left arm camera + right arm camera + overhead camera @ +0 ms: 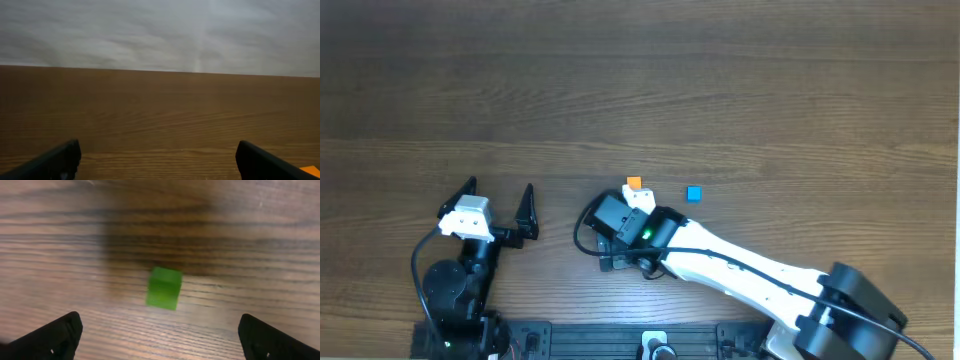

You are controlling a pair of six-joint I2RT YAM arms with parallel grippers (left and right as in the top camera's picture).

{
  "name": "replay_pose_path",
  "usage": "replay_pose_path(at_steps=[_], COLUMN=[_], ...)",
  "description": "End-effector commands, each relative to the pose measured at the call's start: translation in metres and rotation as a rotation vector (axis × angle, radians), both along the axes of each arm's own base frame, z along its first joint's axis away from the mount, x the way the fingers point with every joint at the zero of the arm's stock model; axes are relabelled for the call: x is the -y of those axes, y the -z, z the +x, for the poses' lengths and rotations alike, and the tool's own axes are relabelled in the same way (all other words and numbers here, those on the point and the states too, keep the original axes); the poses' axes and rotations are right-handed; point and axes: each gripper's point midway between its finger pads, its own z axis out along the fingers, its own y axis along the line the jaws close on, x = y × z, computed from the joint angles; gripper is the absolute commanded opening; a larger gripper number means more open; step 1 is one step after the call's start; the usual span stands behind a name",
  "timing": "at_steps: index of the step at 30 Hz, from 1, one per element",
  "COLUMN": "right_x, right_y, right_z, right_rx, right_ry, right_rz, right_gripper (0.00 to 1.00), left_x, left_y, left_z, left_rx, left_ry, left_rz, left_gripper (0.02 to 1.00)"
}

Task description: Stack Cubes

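A small green cube (pixel 164 288) lies on the wooden table, just ahead of my right gripper (pixel 160 342), which hangs open above it with its fingers wide on either side. In the top view the right arm reaches left across the middle, and its wrist (pixel 612 222) covers the green cube. An orange cube (pixel 634 183) sits right behind that wrist, and a blue cube (pixel 694 193) lies a little to its right. My left gripper (pixel 500 205) stands open at the left, with nothing between its fingers. A sliver of the orange cube (pixel 311 171) shows at the edge of the left wrist view.
Bare wooden tabletop (pixel 640 90) stretches across the whole far half. A black rail (pixel 640 335) with the arm bases runs along the near edge.
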Motion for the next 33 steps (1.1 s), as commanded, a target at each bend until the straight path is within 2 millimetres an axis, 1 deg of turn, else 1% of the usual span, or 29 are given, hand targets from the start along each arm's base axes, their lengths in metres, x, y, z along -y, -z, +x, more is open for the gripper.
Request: replay_pose_path(at_steps=[1, 6, 11, 13, 18, 33], right_x=[0.0, 0.0, 0.003, 0.005, 0.004, -0.003], right_y=[0.013, 0.023, 0.031, 0.034, 0.035, 0.043], right_z=[0.001, -0.003, -0.004, -0.002, -0.002, 0.002], right_rx=[-0.005, -0.023, -0.033, -0.027, -0.025, -0.019], right_ry=[0.089, 0.107, 0.145, 0.175, 0.177, 0.174], right_rz=[-0.048, -0.074, -0.101, -0.112, -0.115, -0.101], right_gripper=[0.991, 0.993, 0.967, 0.952, 0.932, 0.728], left_x=[0.0, 0.0, 0.0, 0.0, 0.0, 0.0], left_y=[0.002, 0.002, 0.002, 0.002, 0.002, 0.002], left_z=[0.0, 0.0, 0.0, 0.0, 0.0, 0.0], left_rx=[0.002, 0.002, 0.002, 0.002, 0.002, 0.002], left_ry=[0.002, 0.002, 0.002, 0.002, 0.002, 0.002], left_rz=[0.014, 0.014, 0.014, 0.014, 0.014, 0.014], left_gripper=[1.0, 1.0, 1.0, 1.0, 1.0, 1.0])
